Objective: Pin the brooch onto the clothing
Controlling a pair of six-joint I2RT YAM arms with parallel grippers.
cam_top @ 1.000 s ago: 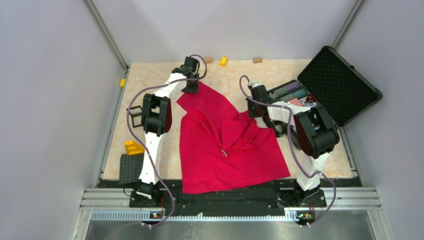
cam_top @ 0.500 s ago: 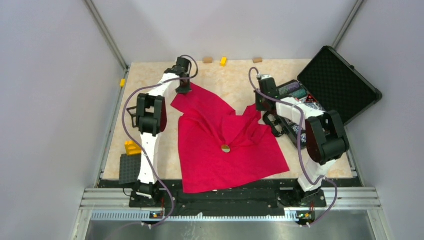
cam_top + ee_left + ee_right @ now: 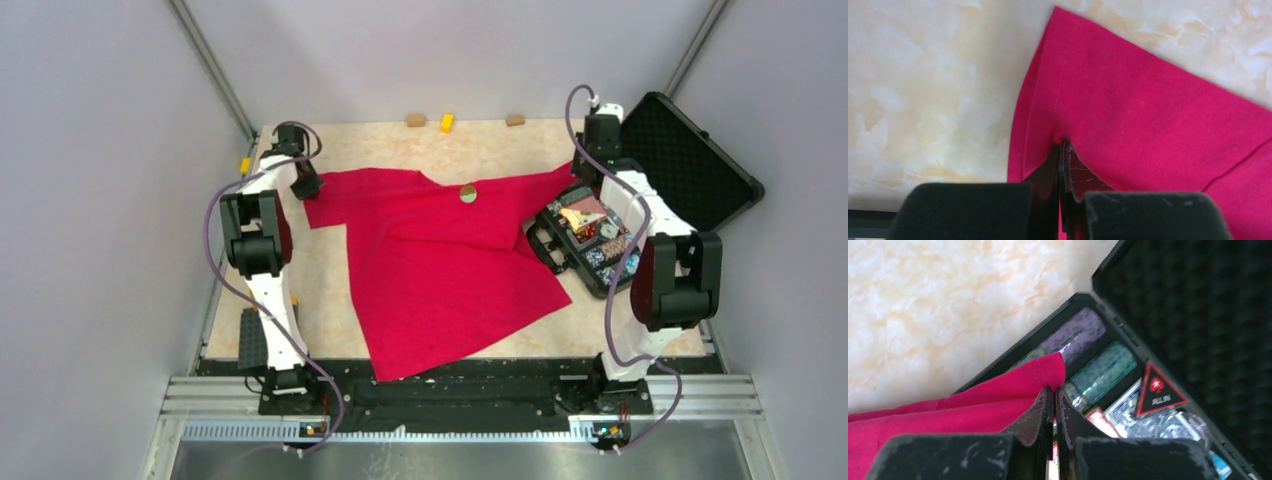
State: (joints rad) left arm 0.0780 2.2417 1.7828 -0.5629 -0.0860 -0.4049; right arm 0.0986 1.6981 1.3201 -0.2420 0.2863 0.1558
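Observation:
The red T-shirt lies stretched across the table, its top edge pulled wide between both arms. The small round greenish-tan brooch sits on the shirt near the middle of its far edge. My left gripper is shut on the shirt's left sleeve edge at the far left; the wrist view shows the fabric pinched at its tips. My right gripper is shut on the right sleeve corner, held over the case's far end.
An open black case of colourful trinkets stands at the right, its lid leaning back. Small blocks lie along the far wall. A yellow block sits at the left edge, and a dark plate near the left arm's base.
Both grippers have moved outward, the right one also away from me, spreading the crumpled shirt flat and wide. The brooch rode with the fabric from the middle of the table to the far edge.

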